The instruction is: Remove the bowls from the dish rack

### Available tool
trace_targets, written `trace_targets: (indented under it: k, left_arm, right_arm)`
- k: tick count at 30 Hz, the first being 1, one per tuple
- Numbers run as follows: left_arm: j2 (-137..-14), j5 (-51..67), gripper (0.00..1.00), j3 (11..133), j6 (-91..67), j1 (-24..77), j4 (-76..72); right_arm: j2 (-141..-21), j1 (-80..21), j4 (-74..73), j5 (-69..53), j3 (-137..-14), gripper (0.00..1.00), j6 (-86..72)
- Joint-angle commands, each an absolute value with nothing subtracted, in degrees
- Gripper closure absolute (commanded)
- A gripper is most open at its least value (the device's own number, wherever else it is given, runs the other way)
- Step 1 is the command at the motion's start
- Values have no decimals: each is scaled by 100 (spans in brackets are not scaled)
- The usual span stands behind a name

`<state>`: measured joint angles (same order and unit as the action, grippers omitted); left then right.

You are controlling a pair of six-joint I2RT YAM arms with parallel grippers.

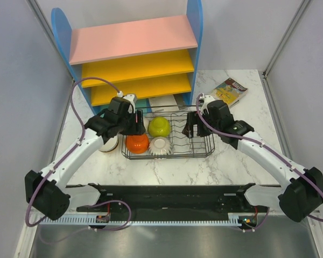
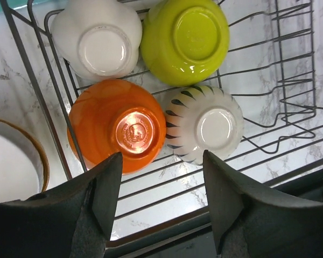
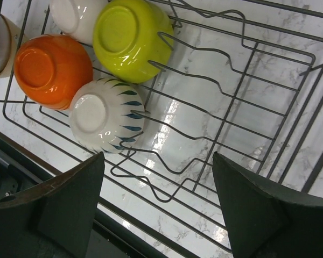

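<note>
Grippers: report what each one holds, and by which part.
Nothing is held. The left gripper hangs open above the orange bowl; the right gripper hangs open over the bare part of the rack.

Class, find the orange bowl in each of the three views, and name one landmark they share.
Top external: orange bowl at the near-left corner of the rack.
Left wrist: orange bowl left of centre, base up.
Right wrist: orange bowl at upper left, base up.
Shared landmark: the green bowl, in the rack close beside it in every view.
</note>
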<state>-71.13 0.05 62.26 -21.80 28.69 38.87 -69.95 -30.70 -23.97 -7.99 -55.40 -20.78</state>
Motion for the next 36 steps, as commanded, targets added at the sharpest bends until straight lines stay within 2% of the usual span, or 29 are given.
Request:
trace_targets:
  k: [1, 5, 11, 13, 26, 36]
  left_arm:
    - [-6496, -210, 32, 6039, -2548, 2856, 4140]
    - [-6091, -554, 30, 5599, -2751, 2848, 4140]
    - [-6310, -396, 30, 5563, -2760, 2821, 4157]
    - [-6451, -168, 27, 5642, -2838, 2716, 4166]
    - [-6223, -369, 27, 5423, -2927, 2479, 4228]
    - [-6336, 377, 26, 5256, -2996, 2443, 4078]
  right_arm:
    - [-7232, -3339, -2118, -914, -6037, 11, -1995]
    - [-7584, -3577, -1969, -1089, -6327, 12, -1977]
    - [-8419, -4130, -1951, -1169, -7075, 12, -2004]
    - [-8630, -4236, -1951, -1002, -7172, 12, -2039]
    - [-8754, -4008, -2118, -703, -6285, 11, -2241]
    - [-8684, -3524, -2180, -747, -5748, 13, -2320]
